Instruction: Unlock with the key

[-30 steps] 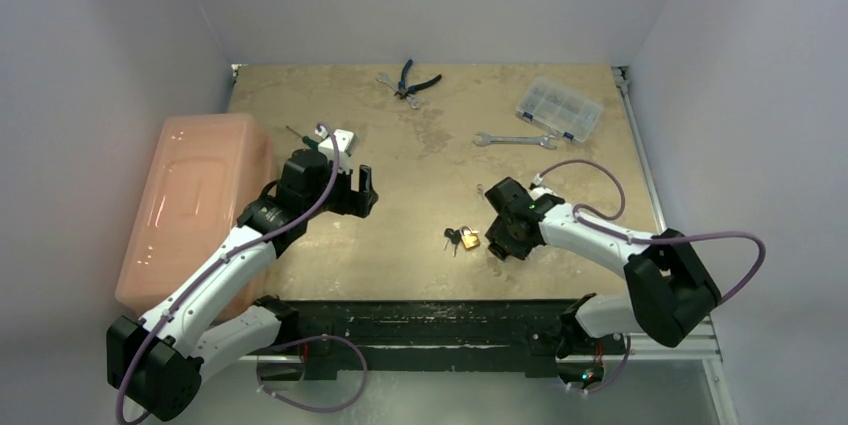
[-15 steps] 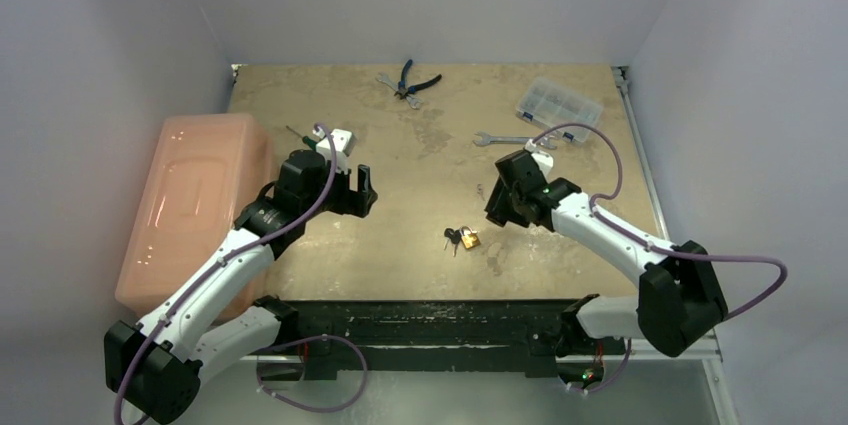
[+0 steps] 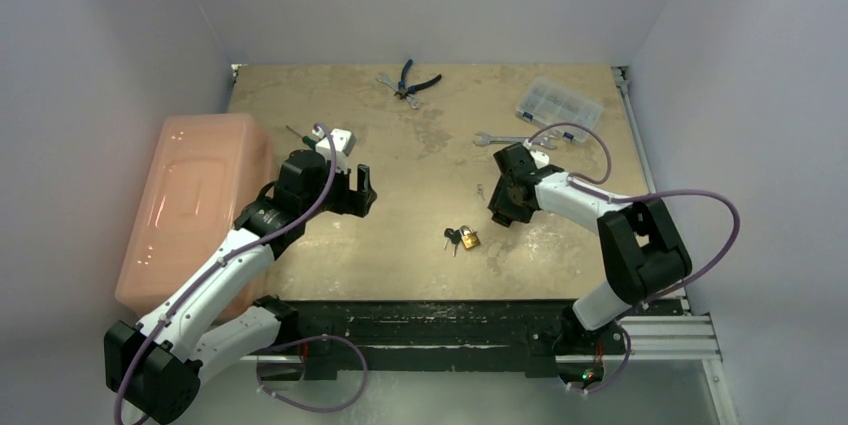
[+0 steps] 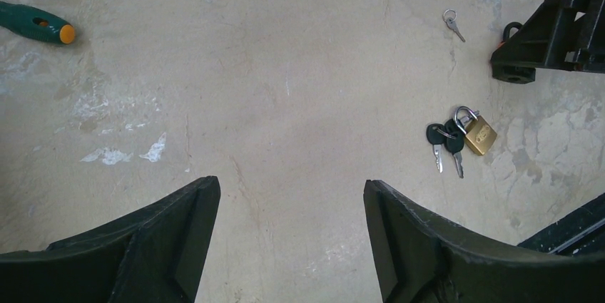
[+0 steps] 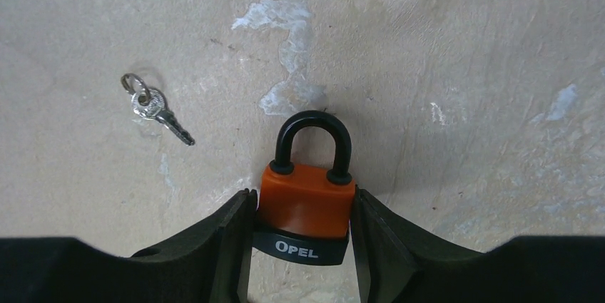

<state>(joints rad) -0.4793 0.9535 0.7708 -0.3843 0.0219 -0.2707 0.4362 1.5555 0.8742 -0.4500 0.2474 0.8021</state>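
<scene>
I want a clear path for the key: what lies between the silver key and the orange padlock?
Only bare, scuffed tabletop, seen in the right wrist view: the silver key lies apart from the orange padlock clamped in the right fingers.

Wrench (image 3: 500, 139) nr clear parts box (image 3: 558, 109); pliers (image 3: 410, 80) well apart.
</scene>
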